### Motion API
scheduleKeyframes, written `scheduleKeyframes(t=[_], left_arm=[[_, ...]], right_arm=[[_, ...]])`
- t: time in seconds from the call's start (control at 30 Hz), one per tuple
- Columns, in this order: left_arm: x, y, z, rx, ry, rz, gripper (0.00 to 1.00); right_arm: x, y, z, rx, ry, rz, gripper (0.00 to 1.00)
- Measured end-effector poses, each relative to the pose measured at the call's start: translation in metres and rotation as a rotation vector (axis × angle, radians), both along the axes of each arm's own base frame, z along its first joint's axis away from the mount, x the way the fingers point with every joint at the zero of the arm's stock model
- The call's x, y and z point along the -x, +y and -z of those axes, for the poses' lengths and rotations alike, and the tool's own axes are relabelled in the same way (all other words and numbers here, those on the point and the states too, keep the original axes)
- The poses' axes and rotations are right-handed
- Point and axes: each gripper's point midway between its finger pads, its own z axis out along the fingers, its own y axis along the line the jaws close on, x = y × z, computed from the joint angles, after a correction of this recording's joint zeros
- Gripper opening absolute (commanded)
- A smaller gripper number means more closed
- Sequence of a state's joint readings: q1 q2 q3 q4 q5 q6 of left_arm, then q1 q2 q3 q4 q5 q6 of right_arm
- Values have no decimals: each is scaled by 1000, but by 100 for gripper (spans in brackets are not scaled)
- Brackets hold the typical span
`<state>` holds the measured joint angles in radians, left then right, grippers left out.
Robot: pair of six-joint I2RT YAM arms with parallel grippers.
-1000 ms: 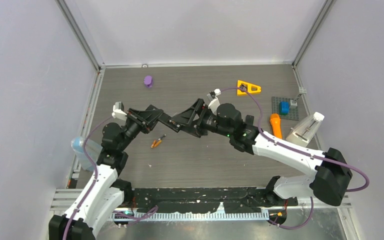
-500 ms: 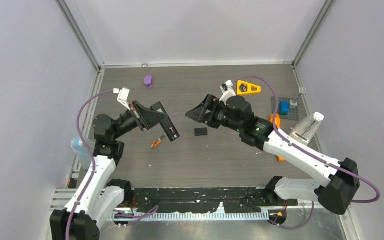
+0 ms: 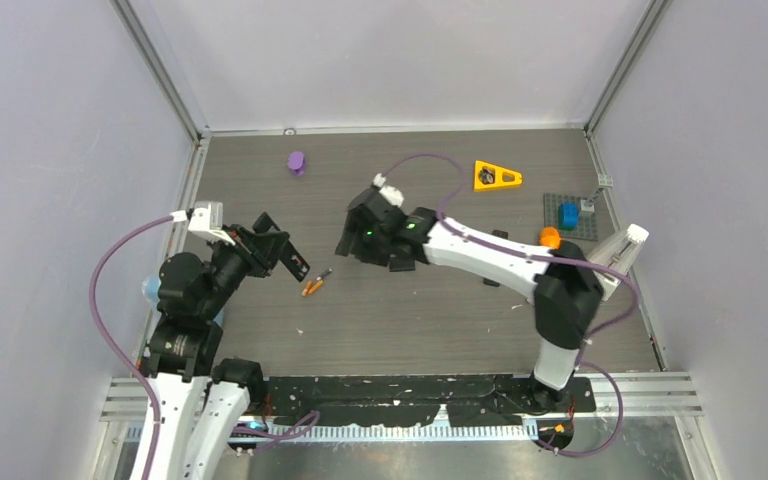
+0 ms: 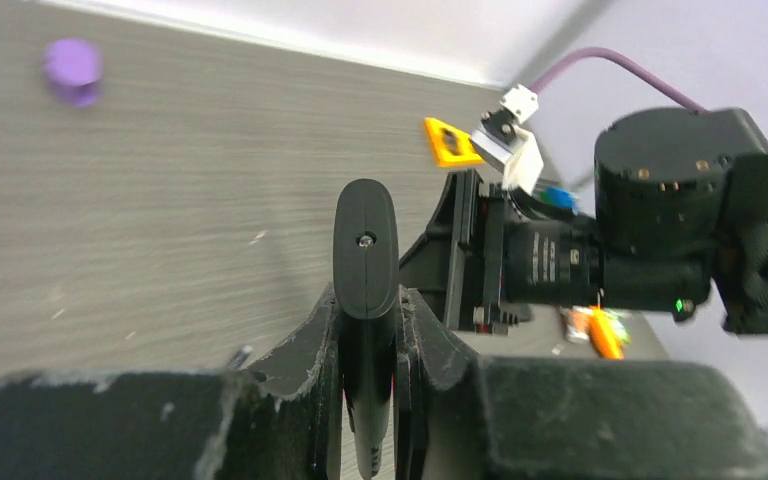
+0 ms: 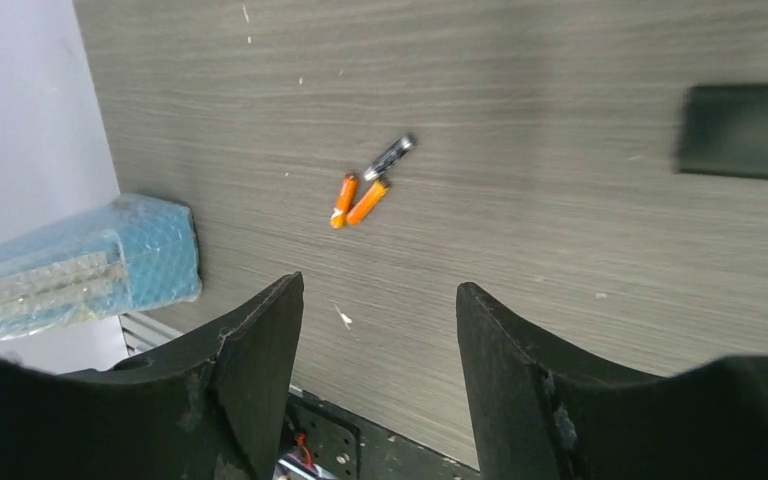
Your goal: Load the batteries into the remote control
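now the right gripper (image 5: 380, 292) moves toward the loose batteries (image 5: 365, 192)
top view: left gripper (image 3: 282, 252) clamps the black remote (image 3: 297, 267) off the table (image 3: 410, 330), batteries lying near. left wrist: remote held fast, battery bay hidden, contents unknowable. right wrist: jaws spread, empty; better to single out one battery, closing across its width.

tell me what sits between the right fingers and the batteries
Only bare tabletop; the right wrist view shows nothing between the right fingers and the batteries.
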<state>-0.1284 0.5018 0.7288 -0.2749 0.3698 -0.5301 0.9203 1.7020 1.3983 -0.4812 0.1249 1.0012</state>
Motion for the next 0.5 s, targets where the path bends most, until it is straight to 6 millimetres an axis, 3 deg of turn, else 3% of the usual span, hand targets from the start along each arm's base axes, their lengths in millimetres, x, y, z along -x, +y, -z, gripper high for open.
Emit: scheduleKeyframes(t=[0.2, 0.5], left_arm=[[8, 40, 24, -30, 100, -235, 0], [30, 76, 24, -48, 116, -427, 0]], right_arm=[[17, 61, 35, 61, 105, 10, 56], [33, 107, 76, 144, 178, 66, 56]])
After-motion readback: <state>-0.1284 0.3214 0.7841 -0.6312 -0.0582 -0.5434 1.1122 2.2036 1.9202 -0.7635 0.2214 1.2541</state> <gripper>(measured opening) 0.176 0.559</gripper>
